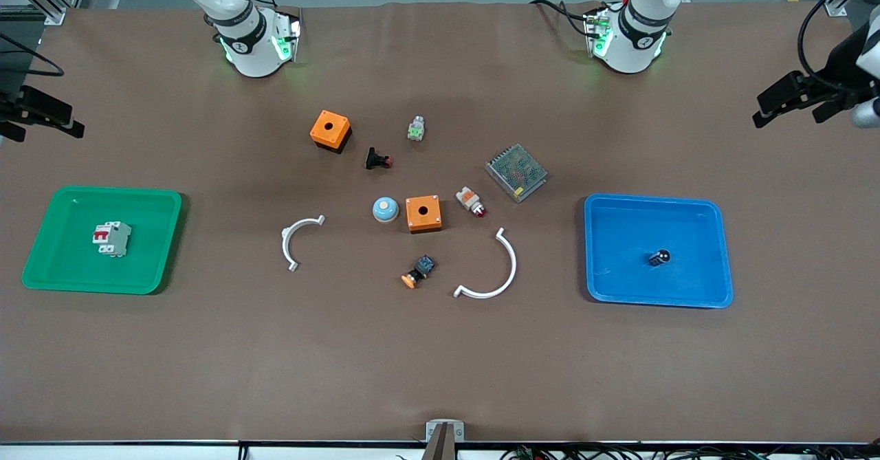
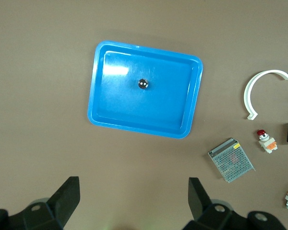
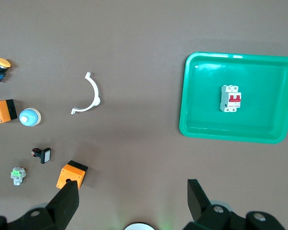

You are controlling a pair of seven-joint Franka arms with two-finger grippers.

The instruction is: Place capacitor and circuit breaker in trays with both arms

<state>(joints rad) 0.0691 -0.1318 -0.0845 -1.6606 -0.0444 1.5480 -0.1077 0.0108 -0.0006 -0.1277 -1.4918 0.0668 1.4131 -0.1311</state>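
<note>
Two trays are set at the ends of the brown tabletop (image 1: 440,364). A green tray (image 1: 41,267) lies toward the right arm's end, and the circuit breaker (image 1: 112,238) is seen lying in it, near its middle, with its red levers showing. A blue tray (image 1: 619,288) lies toward the left arm's end, and the capacitor (image 1: 659,257) is seen resting inside it, apart from the walls.

Both arms are held high over the tabletop, near their bases, and both are moving. The left claw (image 2: 133,203) is shown in the left wrist view with its fingers (image 2: 67,194) spread wide apart and nothing between them; it hangs over bare tabletop beside the blue tray. The right claw (image 3: 133,203) is shown in the right wrist view likewise spread wide and empty, over bare tabletop beside the green tray.

Between the trays, loose parts are scattered. An orange box (image 1: 330,130) lies nearest the bases, with a black push button (image 1: 377,160) just beside it and a small green-faced part (image 1: 416,128) near. A metal mesh unit (image 1: 516,172) lies toward the left arm's end. A second orange box (image 1: 423,213) is flanked by a blue dome (image 1: 386,209) and a white-and-orange part (image 1: 471,201). Two white curved clips (image 1: 297,241) (image 1: 493,274) and a yellow-capped button (image 1: 417,271) lie nearer the front camera.
</note>
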